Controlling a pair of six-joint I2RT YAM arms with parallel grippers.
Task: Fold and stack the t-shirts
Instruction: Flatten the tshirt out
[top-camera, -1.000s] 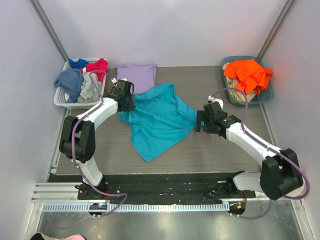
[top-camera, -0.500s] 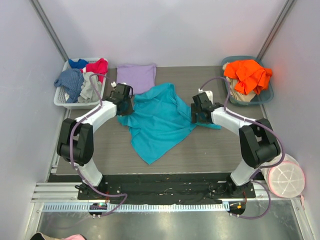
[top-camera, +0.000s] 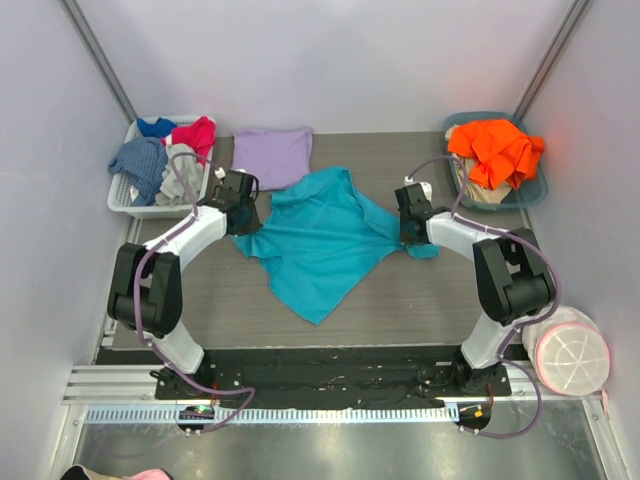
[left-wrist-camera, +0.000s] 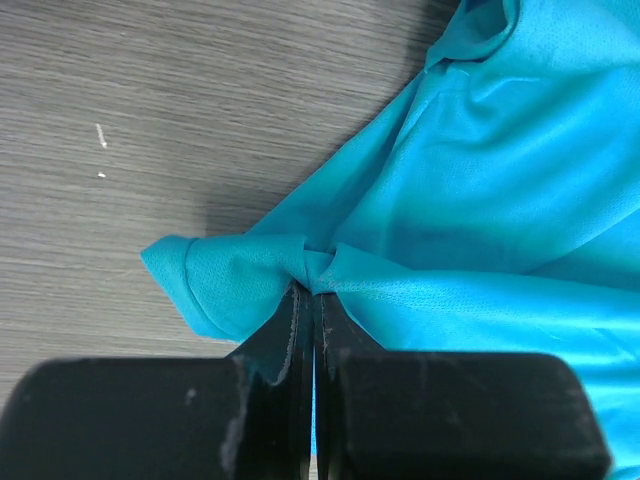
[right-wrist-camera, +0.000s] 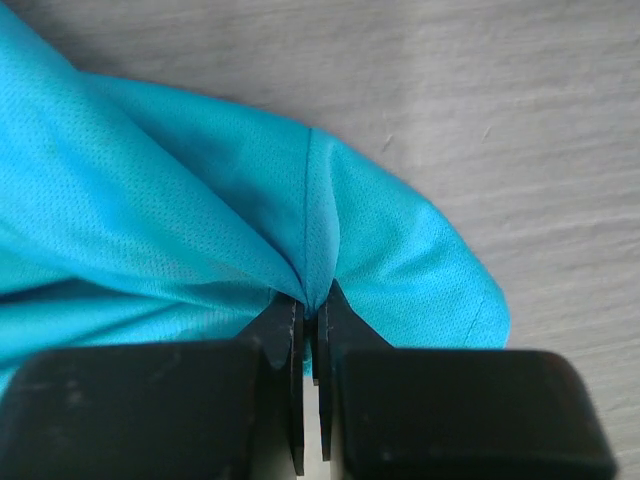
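The teal t-shirt (top-camera: 320, 240) lies crumpled and spread over the middle of the table. My left gripper (top-camera: 243, 222) is shut on a bunched fold at its left edge (left-wrist-camera: 312, 268). My right gripper (top-camera: 412, 237) is shut on a pinch of teal cloth (right-wrist-camera: 312, 290) at the shirt's right edge, near a sleeve hem. The lavender t-shirt (top-camera: 272, 154) lies folded flat at the back of the table, just behind the teal one, with neither gripper touching it.
A white basket (top-camera: 127, 200) with blue, red and grey garments stands at the back left. A teal bin (top-camera: 530, 195) holding an orange garment (top-camera: 495, 150) stands at the back right. A round pink-white container (top-camera: 572, 360) sits off the table at the front right.
My right gripper has come down onto the teal t-shirt's right edge and closed on the cloth. The left gripper stayed shut on its fold and drew it slightly left.
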